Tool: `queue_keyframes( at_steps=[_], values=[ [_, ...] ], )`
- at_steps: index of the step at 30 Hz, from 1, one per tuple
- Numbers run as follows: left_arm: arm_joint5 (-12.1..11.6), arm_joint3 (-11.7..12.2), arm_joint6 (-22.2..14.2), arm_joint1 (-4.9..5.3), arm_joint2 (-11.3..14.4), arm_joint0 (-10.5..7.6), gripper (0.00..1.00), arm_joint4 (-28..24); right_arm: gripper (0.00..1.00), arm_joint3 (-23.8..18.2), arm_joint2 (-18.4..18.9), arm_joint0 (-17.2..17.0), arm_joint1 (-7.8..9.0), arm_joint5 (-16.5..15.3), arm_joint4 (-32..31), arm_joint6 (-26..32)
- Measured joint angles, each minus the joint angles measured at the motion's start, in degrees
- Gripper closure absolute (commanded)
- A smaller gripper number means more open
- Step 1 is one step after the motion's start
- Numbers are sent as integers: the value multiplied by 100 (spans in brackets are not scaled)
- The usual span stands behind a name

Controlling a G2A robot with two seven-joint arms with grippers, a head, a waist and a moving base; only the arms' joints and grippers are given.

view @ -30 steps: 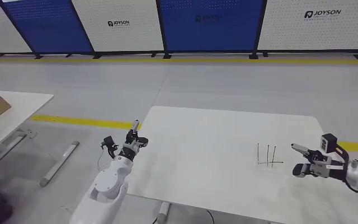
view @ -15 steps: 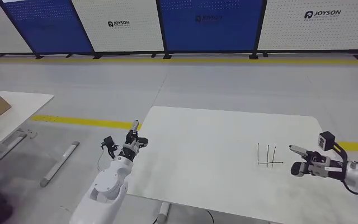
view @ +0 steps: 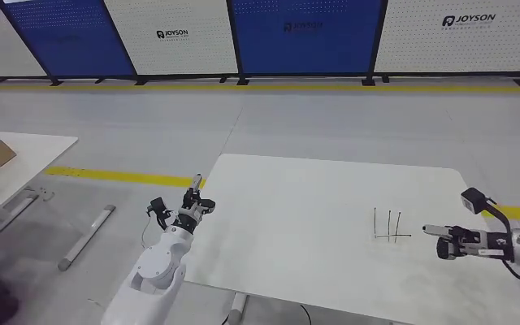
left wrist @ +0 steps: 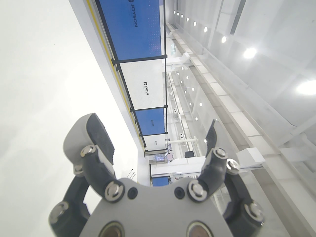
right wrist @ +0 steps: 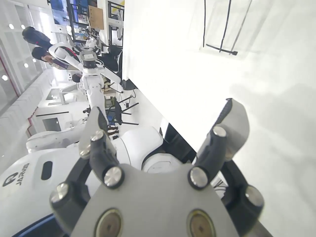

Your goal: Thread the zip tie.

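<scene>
Black and silver, the right end effector (right wrist: 163, 110) stands wide open and holds nothing. It hangs above the white counter (view: 309, 219) near the right edge, close to the zip ties (right wrist: 204, 13) but not touching them. Three of these black ties lie side by side on the counter, and a fourth one lies across their ends on the side nearer the robot. The left end effector (left wrist: 155, 127) is also wide open and empty, at the left edge of the counter, well apart from the zip ties.
</scene>
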Motion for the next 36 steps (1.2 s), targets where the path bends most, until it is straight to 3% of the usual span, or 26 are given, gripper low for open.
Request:
queue_keyframes(
  at_steps=[9, 11, 13, 17, 24, 28, 36],
  values=[
    [0, 0, 0, 0, 0, 0, 0, 0, 0, -13, -5, -11, -6, -3, 5, 0],
    [0, 0, 0, 0, 0, 0, 0, 0, 0, -54, -177, -44, -27, -173, 144, 0],
    [0, 0, 0, 0, 0, 0, 0, 0, 0, 100, -491, 84, -34, -432, 335, 0],
    [0, 0, 0, 0, 0, 0, 0, 0, 0, 559, -1042, 469, -74, -656, 571, 0],
    [0, 0, 0, 0, 0, 0, 0, 0, 0, 1667, -1789, 1324, -345, -694, 455, -8],
    [0, 0, 0, 0, 0, 0, 0, 0, 0, 2062, -2201, 1640, -537, -712, 361, 0],
    [0, 0, 0, 0, 0, 0, 0, 0, 0, 2081, -2219, 1655, -545, -695, 366, 0]
  ],
)
